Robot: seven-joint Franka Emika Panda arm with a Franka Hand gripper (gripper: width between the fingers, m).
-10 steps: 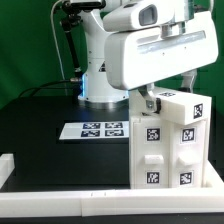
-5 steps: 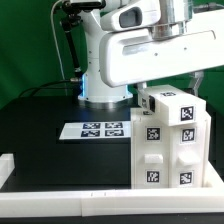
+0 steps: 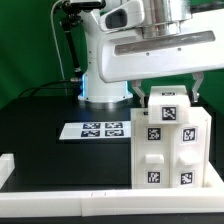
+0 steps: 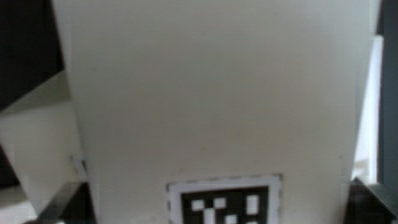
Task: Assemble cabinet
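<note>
The cabinet (image 3: 170, 145) stands upright on the black counter (image 3: 50, 150) at the exterior view's right, close behind the low white rail (image 3: 60, 200) along the front edge. Marker board (image 3: 93, 129) lies flat near the arm's base, green backdrop behind. Fingers (image 3: 168, 92) straddle a small white block (image 3: 168, 100) on top; whether they're clamping it, I cannot tell.

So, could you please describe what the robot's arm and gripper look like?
The arm is glossy white with rounded segments and joints, on a base with a blue glow. Black cables run beside it. A silver fitting tops the boxy white wrist block. The gripper is partly visible; two light grey fingers show.
</note>
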